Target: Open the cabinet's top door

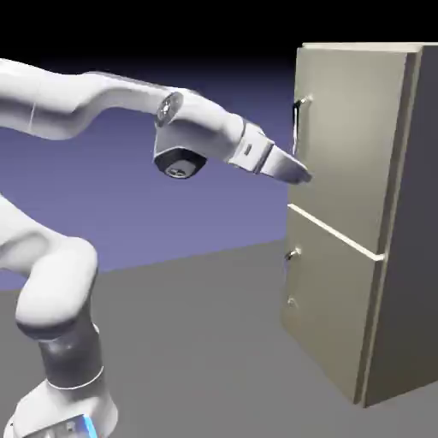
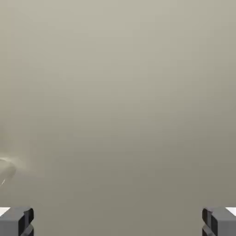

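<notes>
- The floor (image 1: 197,342) beneath me is plain, dull grey; in the exterior view its far edge climbs gently from past 8 o'clock toward 3 o'clock.
- My white base (image 1: 64,409) sits on it between 7 and 8 o'clock, a blue strip (image 1: 90,427) glowing low on it.
- The cabinet (image 1: 338,239) stands upright on it, its lowest corner near 5 o'clock, well apart from my base.

Cabinet (image 1: 342,222) at exterior view's right, top door (image 1: 351,141) above lower door (image 1: 329,299); arm (image 1: 201,124) L
</notes>
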{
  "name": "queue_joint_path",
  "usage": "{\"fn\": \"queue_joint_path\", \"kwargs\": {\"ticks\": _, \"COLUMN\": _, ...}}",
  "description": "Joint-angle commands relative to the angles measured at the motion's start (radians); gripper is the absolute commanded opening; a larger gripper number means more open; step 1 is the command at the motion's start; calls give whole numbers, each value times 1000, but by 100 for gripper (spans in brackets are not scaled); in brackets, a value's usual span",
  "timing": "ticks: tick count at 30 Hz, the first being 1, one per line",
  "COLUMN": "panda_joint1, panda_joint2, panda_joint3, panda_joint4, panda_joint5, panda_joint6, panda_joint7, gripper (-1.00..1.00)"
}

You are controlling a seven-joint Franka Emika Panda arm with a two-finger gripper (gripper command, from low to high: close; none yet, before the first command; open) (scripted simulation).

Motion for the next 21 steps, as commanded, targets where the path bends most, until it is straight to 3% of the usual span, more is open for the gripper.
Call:
{"fn": "queue_joint_path", "kwargs": {"ticks": 1, "panda_joint1": -13, "panda_joint2": -7, "panda_joint3": 15, "panda_joint4": 6, "panda_joint5": 44, "panda_joint6": -2, "panda_joint7": -31, "gripper": 0}}
{"fn": "queue_joint_path", "kwargs": {"ticks": 21, "panda_joint1": -278, "panda_joint2": -146, "panda_joint3": 308, "panda_joint4": 130, "panda_joint5": 914, "panda_joint6": -37, "panda_joint7": -655, "gripper": 0}}
